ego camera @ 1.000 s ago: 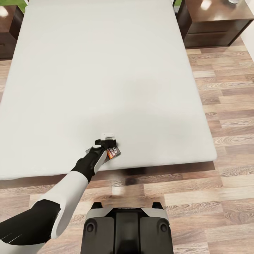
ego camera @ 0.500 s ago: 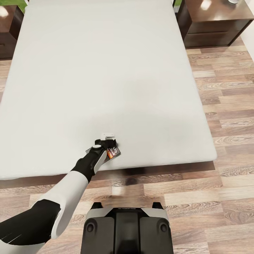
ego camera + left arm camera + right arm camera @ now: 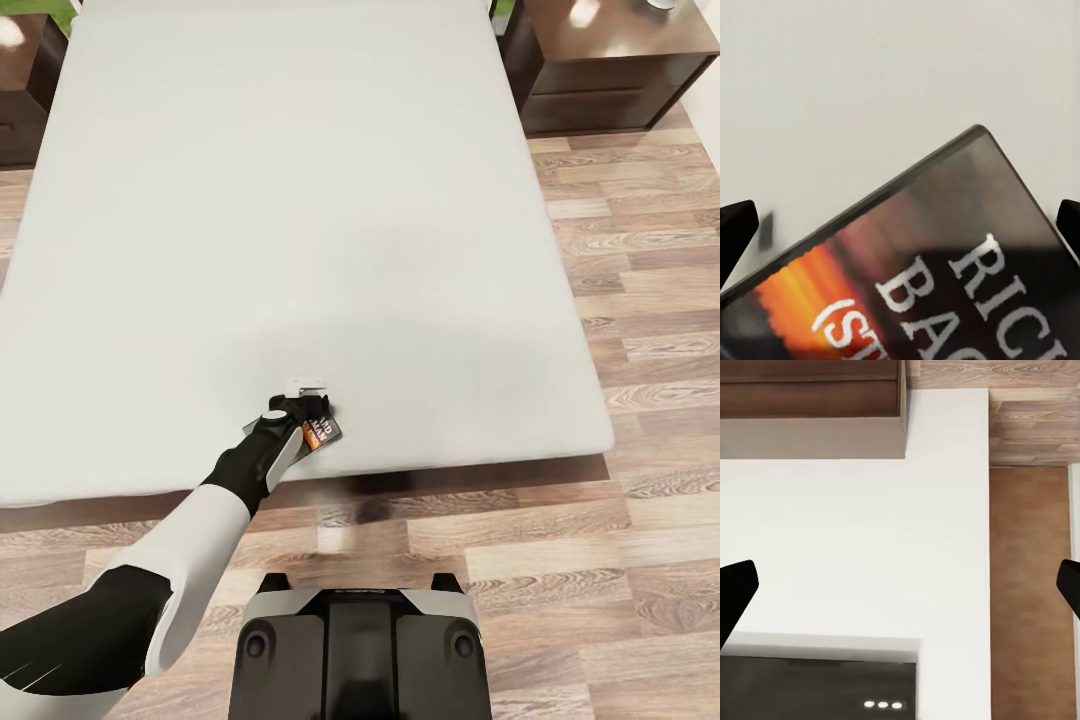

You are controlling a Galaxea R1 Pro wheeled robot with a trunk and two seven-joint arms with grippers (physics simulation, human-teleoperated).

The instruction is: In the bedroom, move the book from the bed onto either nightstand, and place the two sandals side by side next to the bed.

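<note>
the bed [image 3: 300, 200] is standing on the wood-plank floor [image 3: 640, 300], its pale-grey mattress taking up most of the head view. the book [image 3: 322, 432] is lying flat on the mattress near the bed's foot edge, its dark and orange cover [image 3: 945, 285] facing up.

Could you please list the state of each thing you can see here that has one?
book: lying flat on the mattress near the foot edge, not lifted.
left end effector: over the book, fingers spread wide either side of it in the left wrist view, open.
right end effector: open, holding nothing.
bed: mattress bare apart from the book.
nightstand: drawer closed, glossy top.
</note>
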